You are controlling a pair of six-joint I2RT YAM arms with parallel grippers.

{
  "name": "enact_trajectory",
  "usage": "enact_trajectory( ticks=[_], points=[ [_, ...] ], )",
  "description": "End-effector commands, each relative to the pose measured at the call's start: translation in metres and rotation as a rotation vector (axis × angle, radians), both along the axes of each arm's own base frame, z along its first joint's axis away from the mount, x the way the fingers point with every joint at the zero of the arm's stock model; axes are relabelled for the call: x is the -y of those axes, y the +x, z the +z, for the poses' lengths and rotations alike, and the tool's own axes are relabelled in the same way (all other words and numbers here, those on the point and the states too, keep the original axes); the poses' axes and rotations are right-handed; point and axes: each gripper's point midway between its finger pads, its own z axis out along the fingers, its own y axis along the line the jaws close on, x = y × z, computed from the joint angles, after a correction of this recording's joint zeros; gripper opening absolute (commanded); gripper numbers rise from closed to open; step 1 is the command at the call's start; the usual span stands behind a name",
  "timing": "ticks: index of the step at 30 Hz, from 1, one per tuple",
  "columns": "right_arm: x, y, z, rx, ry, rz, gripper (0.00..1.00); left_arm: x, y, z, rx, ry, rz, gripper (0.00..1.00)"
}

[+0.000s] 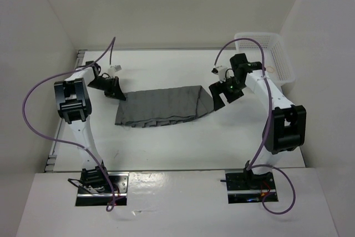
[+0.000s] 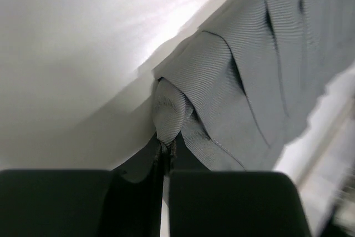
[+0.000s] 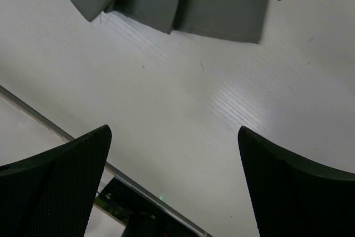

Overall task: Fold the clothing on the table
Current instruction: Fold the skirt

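The grey pleated skirt [image 1: 163,106] lies spread flat near the centre of the top view, on the white tabletop [image 1: 166,148], with its pleats running up and down the frame and its lower edge scalloped. The left tool [image 1: 117,94] sits at the upper left corner of the skirt. In the left wrist view, the left tool [image 2: 165,154] is pressed together on a small bunched fold at the fabric's edge. The cloth puckers upward from the pinch, and the pleats fan away toward the upper right of that frame. The right tool [image 1: 219,95] hangs just beside the skirt's right-hand end in the top view. In the right wrist view its two dark fingers [image 3: 66,181] stand spread wide over bare tabletop, holding nothing and clear of the fabric, whose hem crosses the top of that frame. A white mesh basket [image 1: 266,54] stands in the upper right of the top view, behind the right arm and well apart from the skirt.
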Motion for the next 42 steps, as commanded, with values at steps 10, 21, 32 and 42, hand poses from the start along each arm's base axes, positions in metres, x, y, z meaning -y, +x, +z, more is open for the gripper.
enact_trajectory(
  ticks=[10,21,32,42],
  points=[
    [-0.018,0.041,-0.002,0.049,0.089,-0.014,0.99,0.026,-0.059,-0.015,-0.262,-0.412,0.164,0.00],
    [0.001,0.081,-0.050,-0.043,0.242,-0.046,0.99,-0.004,-0.064,-0.004,-0.182,-0.324,0.280,0.00],
    [0.008,0.103,-0.075,-0.083,0.302,-0.028,0.99,-0.009,-0.071,-0.002,-0.176,-0.307,0.305,0.00],
    [-0.002,0.091,-0.089,-0.146,0.343,-0.013,0.99,-0.004,-0.076,-0.015,-0.219,-0.350,0.301,0.00]
  ],
)
